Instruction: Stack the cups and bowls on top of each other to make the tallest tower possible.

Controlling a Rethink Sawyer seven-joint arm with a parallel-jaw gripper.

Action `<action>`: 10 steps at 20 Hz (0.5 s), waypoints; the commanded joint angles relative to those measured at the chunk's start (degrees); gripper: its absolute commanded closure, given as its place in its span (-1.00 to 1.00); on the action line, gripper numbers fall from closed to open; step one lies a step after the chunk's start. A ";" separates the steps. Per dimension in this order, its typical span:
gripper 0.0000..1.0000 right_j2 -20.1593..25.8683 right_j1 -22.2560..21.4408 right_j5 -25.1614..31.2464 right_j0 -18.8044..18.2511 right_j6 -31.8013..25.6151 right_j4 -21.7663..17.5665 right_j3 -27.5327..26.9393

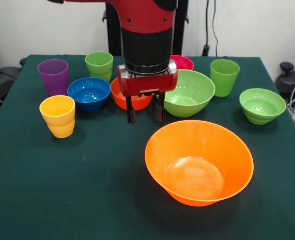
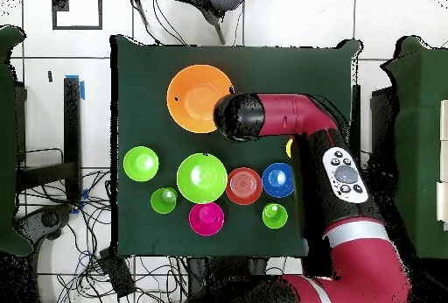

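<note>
While the bowls and cups are sitting unstacked on the green table [image 1: 47,200], you are watching the gripper [image 1: 145,111] hanging over the cloth with its two fingers apart and holding nothing.

In the front view it is hovering just beyond the far-left rim of the huge orange bowl [image 1: 199,162], in front of the red-orange bowl [image 1: 121,100]. The blue bowl [image 1: 89,93], yellow cup [image 1: 58,116] and purple cup [image 1: 53,76] are standing to the left; the large light green bowl [image 1: 190,93], a light green cup [image 1: 224,77] and the smaller green bowl [image 1: 262,105] are lying to the right. Another green cup [image 1: 99,65] and the pink bowl [image 1: 184,62] are sitting farther back.
</note>
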 commanded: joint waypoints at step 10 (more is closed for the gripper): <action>-1.00 6.48 6.18 1.87 -2.44 -12.46 -6.03 -1.55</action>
